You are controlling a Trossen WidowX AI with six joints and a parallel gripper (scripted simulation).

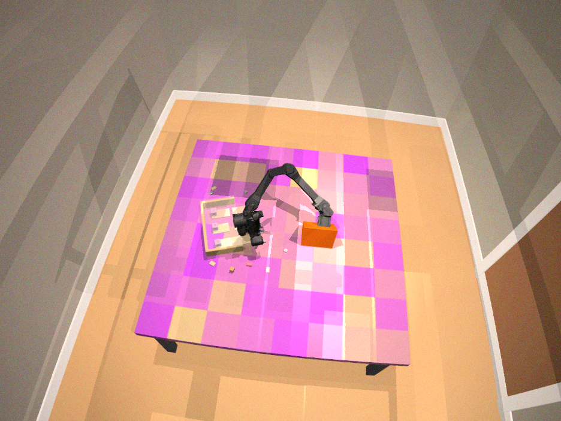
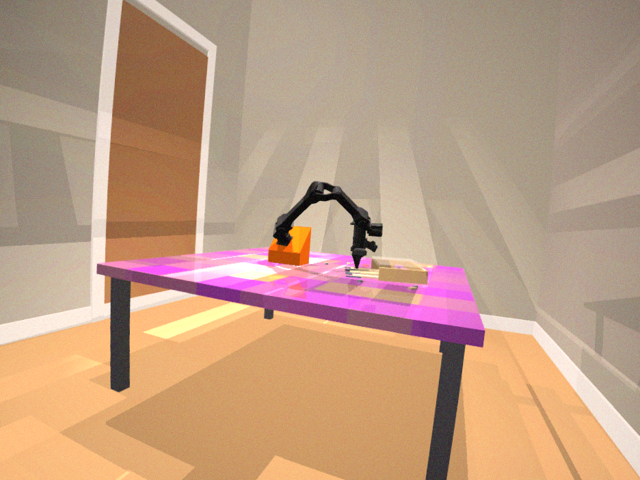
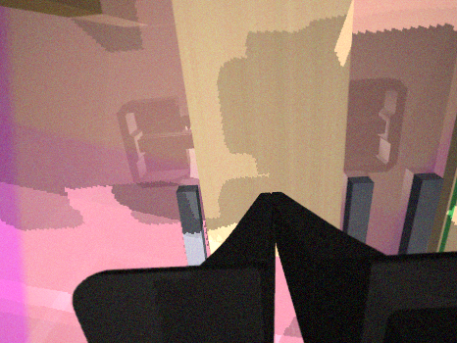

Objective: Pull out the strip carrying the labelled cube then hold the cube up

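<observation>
My gripper [image 2: 357, 267] [image 3: 271, 203] is shut and empty, pointing down near the open side of the low tan tray [image 1: 204, 228] [image 2: 403, 275]. Its tips are over the near end of a wide plain strip [image 1: 232, 243] [image 3: 294, 113], with dark bars [image 3: 188, 211] [image 3: 359, 206] on both sides. That strip looks unbroken where visible. The upper strip [image 1: 222, 213] shows a gap; the middle strip [image 1: 221, 228] is partly hidden by the arm. Small pale cubes [image 1: 213, 211] [image 1: 215, 228] [image 1: 217, 243] are at the strips' far left ends; their labels are unreadable.
An orange block [image 1: 319, 235] [image 2: 287, 257] stands at the arm's base. Small loose pieces [image 1: 212, 263] [image 1: 232, 269] [image 1: 249, 264] [image 1: 267, 269] are below and right of the tray in the top view. Another dark bar [image 3: 424, 211] stands at the right in the wrist view.
</observation>
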